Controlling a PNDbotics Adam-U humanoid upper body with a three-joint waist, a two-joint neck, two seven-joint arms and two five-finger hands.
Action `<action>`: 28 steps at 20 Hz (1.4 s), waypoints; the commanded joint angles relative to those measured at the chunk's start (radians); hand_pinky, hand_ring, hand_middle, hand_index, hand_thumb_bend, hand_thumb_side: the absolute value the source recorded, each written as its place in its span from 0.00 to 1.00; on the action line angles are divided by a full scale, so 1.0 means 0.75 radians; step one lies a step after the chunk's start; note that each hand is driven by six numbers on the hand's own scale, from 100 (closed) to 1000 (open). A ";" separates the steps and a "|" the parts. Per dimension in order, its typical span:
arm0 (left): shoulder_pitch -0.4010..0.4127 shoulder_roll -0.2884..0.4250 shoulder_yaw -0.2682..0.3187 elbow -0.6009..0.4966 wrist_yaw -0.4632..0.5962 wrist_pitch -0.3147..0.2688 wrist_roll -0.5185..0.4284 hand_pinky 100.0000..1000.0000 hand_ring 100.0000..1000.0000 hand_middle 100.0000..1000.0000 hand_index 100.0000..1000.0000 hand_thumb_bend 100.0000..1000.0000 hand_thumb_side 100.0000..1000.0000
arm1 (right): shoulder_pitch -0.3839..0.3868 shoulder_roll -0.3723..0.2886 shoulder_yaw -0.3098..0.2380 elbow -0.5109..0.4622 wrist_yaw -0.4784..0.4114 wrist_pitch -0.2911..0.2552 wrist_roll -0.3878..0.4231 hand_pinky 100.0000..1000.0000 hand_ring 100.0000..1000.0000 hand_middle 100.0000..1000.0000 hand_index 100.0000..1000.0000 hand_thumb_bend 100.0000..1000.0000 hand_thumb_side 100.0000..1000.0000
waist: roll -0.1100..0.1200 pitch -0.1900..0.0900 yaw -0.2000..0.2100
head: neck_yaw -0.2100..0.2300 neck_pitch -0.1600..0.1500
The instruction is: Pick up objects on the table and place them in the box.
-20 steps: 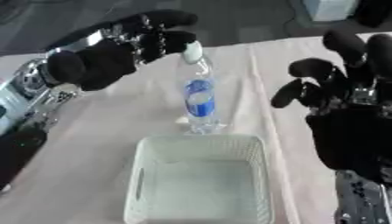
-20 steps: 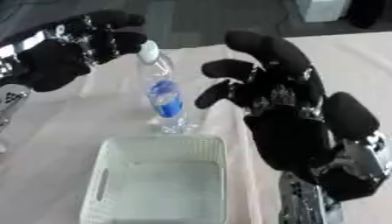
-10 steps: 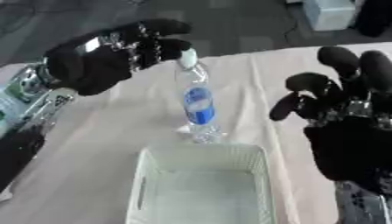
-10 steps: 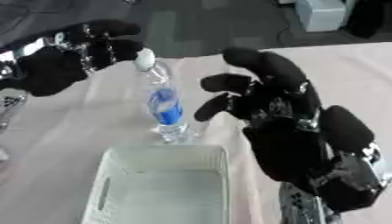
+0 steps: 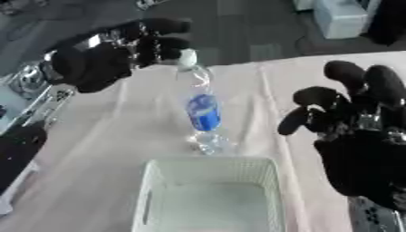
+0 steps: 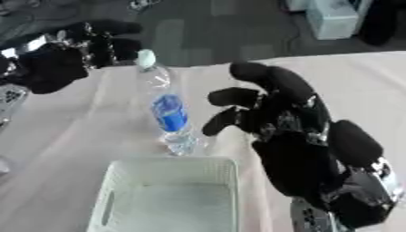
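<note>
A clear water bottle [image 5: 203, 113] with a blue label and a white cap stands on the pink tablecloth [image 5: 95, 136], leaning slightly to the left. My left hand [image 5: 99, 63] reaches in from the upper left. Its straight fingertips [image 5: 168, 45] hover beside the bottle's cap. In front of the bottle sits the white mesh box [image 5: 210, 199], which holds nothing, its far rim next to the bottle's base. My right hand [image 6: 285, 113] hovers to the right of the bottle, apart from it. Its fingers are half bent and hold nothing.
The table's far edge runs just behind the bottle, with dark floor beyond. A pale bin [image 5: 341, 18] stands on the floor at the upper right. Bare cloth lies to the left of the box.
The camera has shifted, so the whole view moved. My left hand stays at the bottle's cap, and my right hand still hovers beside the bottle.
</note>
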 commanded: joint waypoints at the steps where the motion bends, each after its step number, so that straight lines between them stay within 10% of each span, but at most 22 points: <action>1: -0.041 0.008 0.037 0.049 0.009 -0.009 -0.018 1.00 1.00 1.00 0.98 0.73 0.74 | -0.005 -0.005 0.004 -0.009 -0.008 -0.070 0.077 0.66 0.82 0.89 0.93 0.00 1.00 | -0.003 -0.031 0.005 | 0.003 -0.018; 28: -0.108 -0.058 0.028 0.161 0.002 -0.018 -0.083 1.00 1.00 1.00 0.97 0.73 0.75 | 0.004 -0.011 0.017 -0.024 -0.024 -0.045 0.080 0.66 0.82 0.89 0.93 0.00 1.00 | 0.019 -0.030 -0.019 | -0.015 -0.079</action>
